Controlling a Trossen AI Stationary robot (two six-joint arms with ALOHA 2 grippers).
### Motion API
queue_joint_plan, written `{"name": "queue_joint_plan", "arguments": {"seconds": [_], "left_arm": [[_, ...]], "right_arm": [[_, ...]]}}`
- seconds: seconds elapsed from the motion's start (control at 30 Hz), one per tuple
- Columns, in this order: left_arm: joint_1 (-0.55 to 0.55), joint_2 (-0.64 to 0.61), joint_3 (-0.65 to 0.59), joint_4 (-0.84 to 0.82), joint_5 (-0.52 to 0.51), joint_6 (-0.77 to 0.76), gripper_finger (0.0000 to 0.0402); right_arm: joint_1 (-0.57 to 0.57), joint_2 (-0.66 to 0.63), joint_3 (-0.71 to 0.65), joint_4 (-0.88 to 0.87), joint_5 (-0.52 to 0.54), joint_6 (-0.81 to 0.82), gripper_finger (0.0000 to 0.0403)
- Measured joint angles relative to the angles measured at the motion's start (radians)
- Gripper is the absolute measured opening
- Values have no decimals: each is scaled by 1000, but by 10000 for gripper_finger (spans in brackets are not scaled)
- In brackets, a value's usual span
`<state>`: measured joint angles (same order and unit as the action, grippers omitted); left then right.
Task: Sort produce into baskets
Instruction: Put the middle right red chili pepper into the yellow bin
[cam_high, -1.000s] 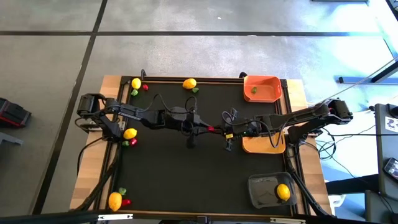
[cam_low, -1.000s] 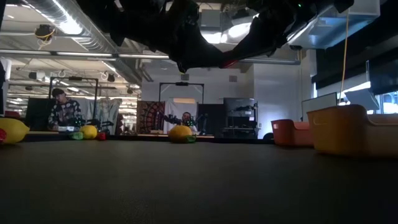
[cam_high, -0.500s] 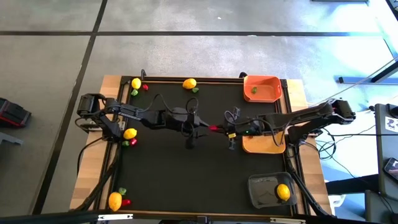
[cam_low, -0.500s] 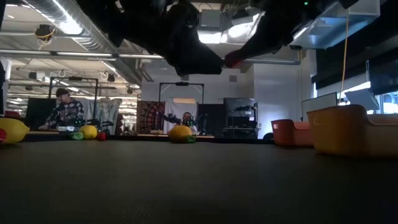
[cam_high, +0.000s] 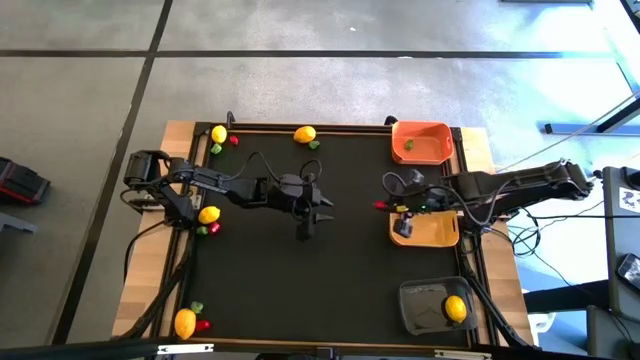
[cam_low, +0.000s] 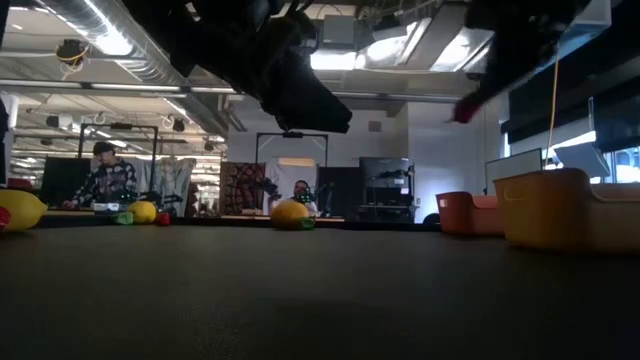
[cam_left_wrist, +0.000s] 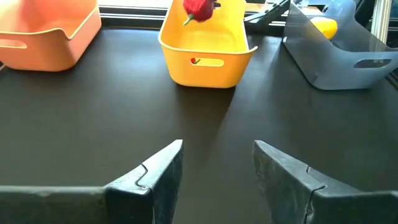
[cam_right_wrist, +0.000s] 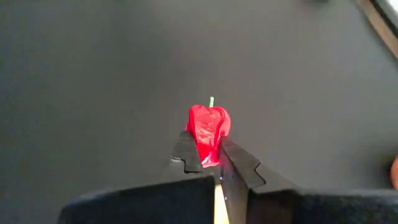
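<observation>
My right gripper is shut on a small red pepper-like piece with a green stem, in the air just left of the yellow-tan basket. It also shows in the left wrist view over that basket's rim. My left gripper is open and empty over the mat's middle, its fingers facing the baskets. The orange basket holds a green piece. The dark basket holds a lemon. My right gripper pinches the red piece's lower end between its two fingertips. The piece stands out beyond the fingers with its green stem pointing away from them. It is lifted clear of the mat.
Lemons lie on the mat at the far left, far middle, left edge and near left corner, each with small red and green pieces beside it, except the far middle one, which has only a green piece. The three baskets stand along the right edge. People sit in the room beyond.
My right gripper has drawn away from my left gripper and gone toward the table's right edge with the red piece, from the mat's middle to the yellow-tan basket's left rim. The piece stays lifted clear.
</observation>
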<state>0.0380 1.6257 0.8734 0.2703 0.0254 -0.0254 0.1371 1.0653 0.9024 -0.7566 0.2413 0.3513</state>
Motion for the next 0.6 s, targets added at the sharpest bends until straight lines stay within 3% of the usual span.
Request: {"name": "queue_joint_plan", "arguments": {"seconds": [0.4, 0.6], "left_arm": [[0, 0, 0, 2, 0, -2, 187], [0, 0, 0, 2, 0, -2, 187]], "right_arm": [[1, -70, 0, -402, -78, 322, 5], [1, -66, -1, -449, -71, 408, 5]]}}
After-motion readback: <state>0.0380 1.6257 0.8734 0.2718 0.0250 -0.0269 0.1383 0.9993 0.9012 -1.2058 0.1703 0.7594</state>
